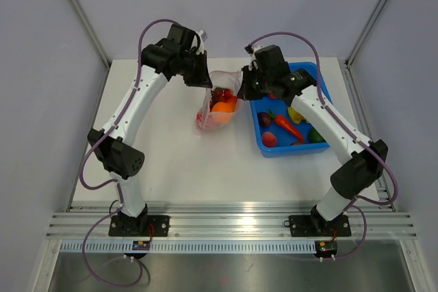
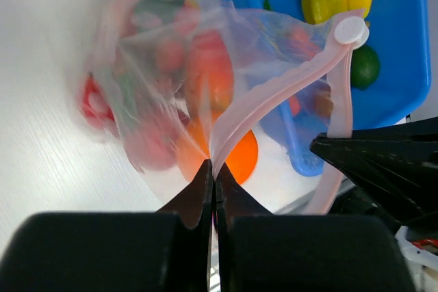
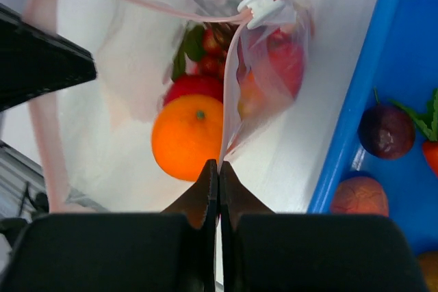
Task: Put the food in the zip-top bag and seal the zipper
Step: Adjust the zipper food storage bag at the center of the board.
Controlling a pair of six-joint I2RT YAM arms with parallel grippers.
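Observation:
The clear zip-top bag (image 1: 217, 104) hangs open between my two grippers above the table, with an orange (image 3: 186, 137), red fruits (image 3: 195, 87) and other food inside. My left gripper (image 2: 214, 171) is shut on the pink zipper strip (image 2: 274, 94) at one end of the mouth. My right gripper (image 3: 219, 166) is shut on the mouth edge at the other side. The white slider (image 3: 263, 1) sits at the far corner of the mouth and also shows in the left wrist view (image 2: 352, 31). In the top view the left gripper (image 1: 202, 77) and right gripper (image 1: 245, 87) flank the bag.
The blue tray (image 1: 315, 80) stands just right of the bag and holds a carrot (image 1: 287, 125), a yellow pepper, a purple fruit (image 1: 264, 118), a reddish fruit (image 1: 269, 139) and a green one (image 1: 316, 135). White table (image 1: 171, 162); metal rail along the near edge.

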